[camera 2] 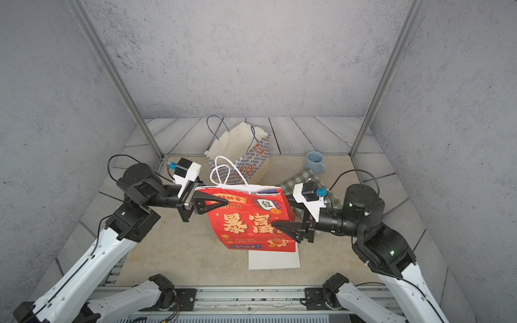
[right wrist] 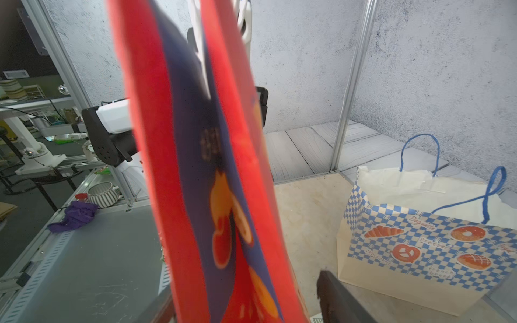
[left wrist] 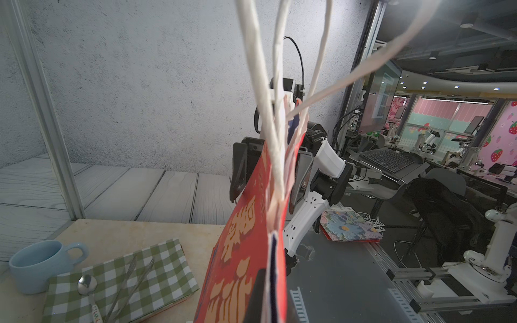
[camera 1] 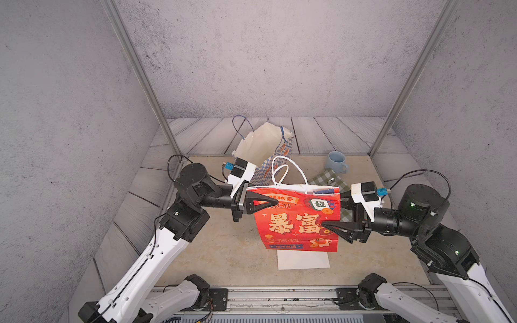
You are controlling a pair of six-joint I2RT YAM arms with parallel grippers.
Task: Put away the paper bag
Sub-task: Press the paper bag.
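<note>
I had the left gripper (camera 1: 275, 200) pinching a top corner of the red bag (camera 1: 296, 223), so it hung flat over the table (camera 1: 212, 251), in front of the blue bag (camera 1: 263, 145). The right gripper (camera 1: 333, 212) stood wide apart around its other edge, not squeezing. Handles (camera 1: 282, 170) pointed up; its top ran arm to arm.

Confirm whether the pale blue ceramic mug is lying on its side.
No, the pale blue ceramic mug stands upright beside the green checked cloth, its open mouth facing up.
</note>
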